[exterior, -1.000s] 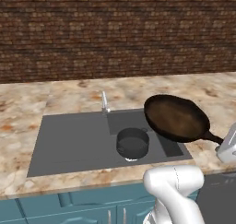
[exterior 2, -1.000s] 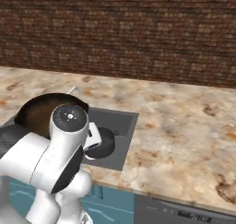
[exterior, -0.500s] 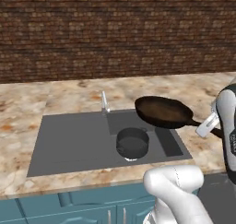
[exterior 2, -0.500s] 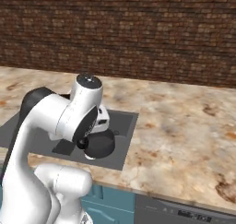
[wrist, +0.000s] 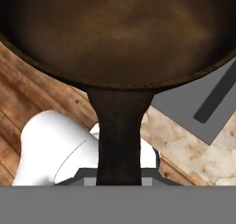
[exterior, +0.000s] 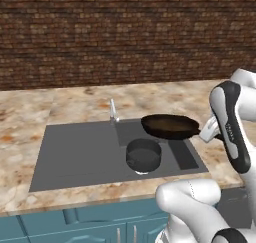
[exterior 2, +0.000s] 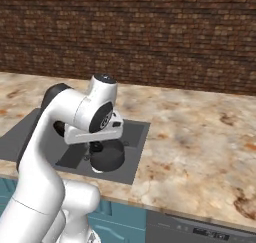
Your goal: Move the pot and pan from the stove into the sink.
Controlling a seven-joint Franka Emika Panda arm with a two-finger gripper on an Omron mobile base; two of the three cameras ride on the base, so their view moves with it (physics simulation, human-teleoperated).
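Left base view | I had the gripper [exterior: 209, 132] clamped on the pan [exterior: 170, 126] handle, level over the sink [exterior: 75, 154], right of the pot [exterior: 143, 154], for lowering.

Matt brown pan [exterior: 169, 126], speckled stone counter [exterior: 75, 99]

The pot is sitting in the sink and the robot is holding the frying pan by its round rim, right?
Not quite. The pot does sit in the sink, but the gripper holds the pan by its long handle, not its rim. The hand view shows the handle running straight down into the gripper.
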